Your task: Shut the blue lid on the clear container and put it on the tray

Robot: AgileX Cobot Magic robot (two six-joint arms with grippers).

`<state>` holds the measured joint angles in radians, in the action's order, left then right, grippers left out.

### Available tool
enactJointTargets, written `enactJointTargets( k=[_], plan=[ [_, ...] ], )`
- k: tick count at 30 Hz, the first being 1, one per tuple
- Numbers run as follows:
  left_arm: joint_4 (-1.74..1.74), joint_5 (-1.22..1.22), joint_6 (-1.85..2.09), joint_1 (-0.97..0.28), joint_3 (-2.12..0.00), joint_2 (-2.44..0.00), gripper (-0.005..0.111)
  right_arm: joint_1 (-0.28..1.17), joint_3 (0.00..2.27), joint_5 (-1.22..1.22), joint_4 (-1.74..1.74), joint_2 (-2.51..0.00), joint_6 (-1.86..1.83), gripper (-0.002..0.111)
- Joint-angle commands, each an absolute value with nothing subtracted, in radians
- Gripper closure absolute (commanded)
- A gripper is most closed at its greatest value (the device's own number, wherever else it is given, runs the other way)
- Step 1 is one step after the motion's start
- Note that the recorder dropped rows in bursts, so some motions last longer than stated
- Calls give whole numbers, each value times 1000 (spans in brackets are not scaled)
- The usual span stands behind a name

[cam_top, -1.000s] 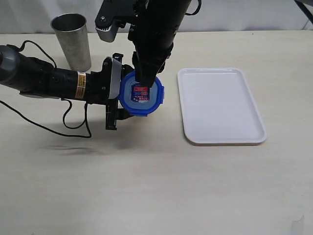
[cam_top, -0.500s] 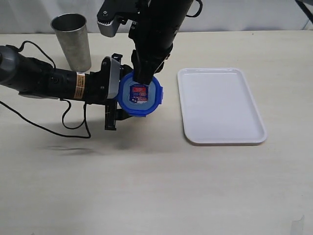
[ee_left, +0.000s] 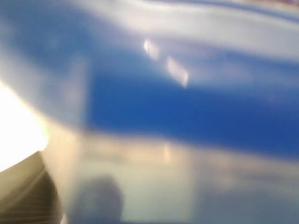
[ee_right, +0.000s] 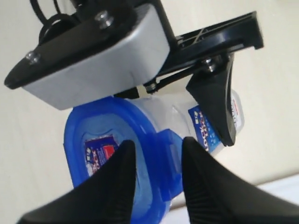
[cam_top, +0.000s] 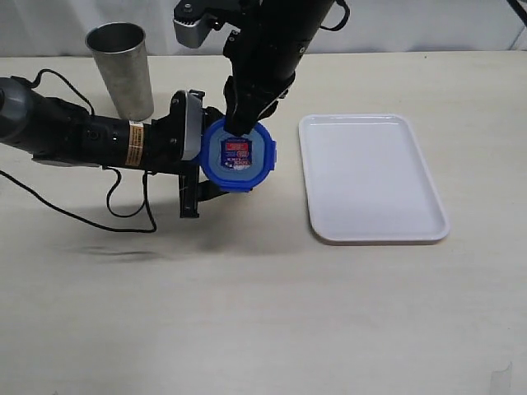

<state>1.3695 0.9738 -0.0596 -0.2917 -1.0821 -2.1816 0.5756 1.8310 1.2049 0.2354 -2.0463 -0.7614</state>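
Nearest lies bare table [cam_top: 263, 329], and just beyond it a black cable [cam_top: 82, 216] loops across the top. Behind the cable the left arm [cam_top: 74, 136] reaches in level from the left edge. Its gripper [cam_top: 210, 156] is clamped on the container [ee_right: 170, 114]. In the right wrist view one black finger [ee_right: 216, 102] presses flat against the clear wall beside a printed label. The left wrist view is only a blur of blue over pale plastic, very close up. The lid [cam_top: 239, 155] sits on the container's mouth, its red-and-white label facing up. From the exterior view it hides nearly all of the container beneath. The frames do not show whether the container's base rests on the table. To the right, near but apart from the lid, the tray [cam_top: 375, 177] lies flat with nothing on it. The right arm [cam_top: 272, 41] comes down from the far side, and its gripper [cam_top: 239, 125] meets the lid's far edge. Its two dark fingers [ee_right: 124, 177] stand a little apart with a blue tab in the gap. I cannot tell whether they pinch the tab or only straddle it. Farthest back on the left, a steel cup [cam_top: 123, 70] stands upright near the wall.
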Motion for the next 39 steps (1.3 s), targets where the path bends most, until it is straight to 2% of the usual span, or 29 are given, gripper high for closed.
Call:
enactJointTargets(
  k=[1, 17, 39],
  plan=[
    [1268, 1074, -253, -293, -1083, -2172, 107, 552, 1797, 1170, 134, -2066, -698, 84],
    [1247, 1068, -453, -267, -1083, -2167, 107, 474, 1796, 1156, 148, -2002, -479, 84],
    [1301, 945, -525, -280, -1083, -2146, 107, 474, 1786, 1150, 122, -2046, -365, 84]
  ],
)
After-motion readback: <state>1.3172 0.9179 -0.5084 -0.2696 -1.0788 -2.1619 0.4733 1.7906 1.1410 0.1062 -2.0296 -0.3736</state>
